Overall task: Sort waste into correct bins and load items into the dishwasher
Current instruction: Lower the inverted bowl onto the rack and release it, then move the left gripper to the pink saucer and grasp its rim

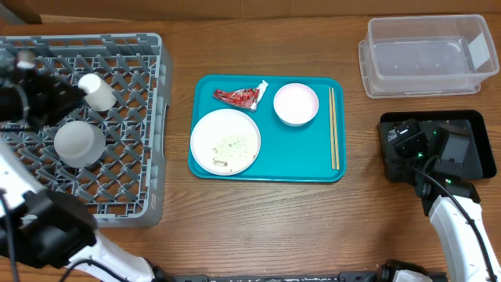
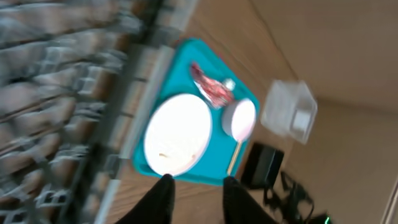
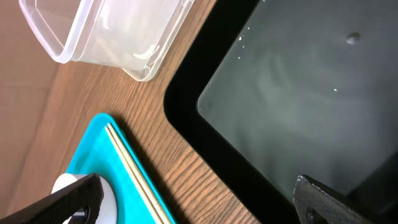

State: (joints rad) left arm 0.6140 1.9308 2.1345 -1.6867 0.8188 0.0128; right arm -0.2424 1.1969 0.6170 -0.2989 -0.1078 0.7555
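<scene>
The grey dish rack (image 1: 133, 164) at the left holds a small white cup (image 1: 98, 92) and an upturned white bowl (image 1: 78, 143). My left gripper (image 1: 69, 97) hangs over the rack beside the cup; in the left wrist view it (image 2: 196, 186) is open and empty. On the teal tray (image 1: 313, 157) lie the red wrapper (image 1: 241, 96), the white plate (image 1: 225, 141) with crumbs (image 1: 231, 145), the pink bowl (image 1: 296, 104) and the chopsticks (image 1: 334, 128). My right gripper (image 1: 409, 142) is open and empty over the left edge of the black tray (image 1: 470, 125). The clear tub (image 1: 427, 55) is at the back right.
The left wrist view is blurred; it shows the plate (image 2: 177, 134), wrapper (image 2: 211, 90) and pink bowl (image 2: 239, 118). The right wrist view shows my open gripper (image 3: 199, 205), the black tray (image 3: 298, 93), the tub (image 3: 112, 31) and the chopsticks (image 3: 134, 171). Bare wood lies between tray and bins.
</scene>
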